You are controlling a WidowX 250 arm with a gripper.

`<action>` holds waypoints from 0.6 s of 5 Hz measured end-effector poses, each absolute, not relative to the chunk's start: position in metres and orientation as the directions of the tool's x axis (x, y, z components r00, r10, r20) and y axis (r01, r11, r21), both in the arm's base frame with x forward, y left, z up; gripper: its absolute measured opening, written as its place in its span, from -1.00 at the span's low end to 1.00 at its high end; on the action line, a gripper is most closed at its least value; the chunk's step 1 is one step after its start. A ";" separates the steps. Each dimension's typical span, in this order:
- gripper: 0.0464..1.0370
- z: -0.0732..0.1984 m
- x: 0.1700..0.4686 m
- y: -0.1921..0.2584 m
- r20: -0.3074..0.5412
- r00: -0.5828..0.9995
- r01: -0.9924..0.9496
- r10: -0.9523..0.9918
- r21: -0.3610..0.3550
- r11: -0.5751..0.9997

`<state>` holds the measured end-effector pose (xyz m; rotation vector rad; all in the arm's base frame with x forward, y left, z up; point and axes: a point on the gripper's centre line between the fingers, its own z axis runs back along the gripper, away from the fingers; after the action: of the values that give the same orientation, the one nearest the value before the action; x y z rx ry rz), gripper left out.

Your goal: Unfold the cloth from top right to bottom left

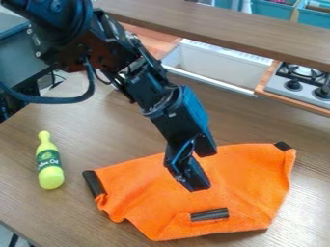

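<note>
The orange cloth (pixel 248 181) lies wrinkled on the table, with its lower edge uneven. Dark strips mark its left end, its top right corner and a spot near the bottom middle. Over the cloth's upper middle hangs the black gripper (pixel 203 169), coming down from the upper left. Its two fingers stand apart, one at the upper right and one lower down, with orange cloth visible behind the gap. Whether the lower fingertip touches the fabric I cannot tell. Part of the cloth's upper edge is hidden behind the gripper.
A yellow-green bottle (pixel 50 166) stands left of the cloth on the wooden table (pixel 97 137). Behind are a white sink (pixel 216 65) and a stove (pixel 299 83) at the right. A brown shelf (pixel 226 24) crosses the top.
</note>
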<state>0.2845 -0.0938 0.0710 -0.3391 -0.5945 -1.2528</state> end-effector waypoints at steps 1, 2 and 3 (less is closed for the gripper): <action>0.92 0.063 0.282 -0.093 0.579 0.210 0.954 -0.788 0.054 0.294; 0.92 0.049 0.270 -0.110 0.494 0.219 0.960 -0.841 0.046 0.277; 0.92 0.038 0.261 -0.114 0.415 0.255 0.952 -0.873 0.054 0.303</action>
<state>0.2612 -0.1141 0.0378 -0.2249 -0.4036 -1.2533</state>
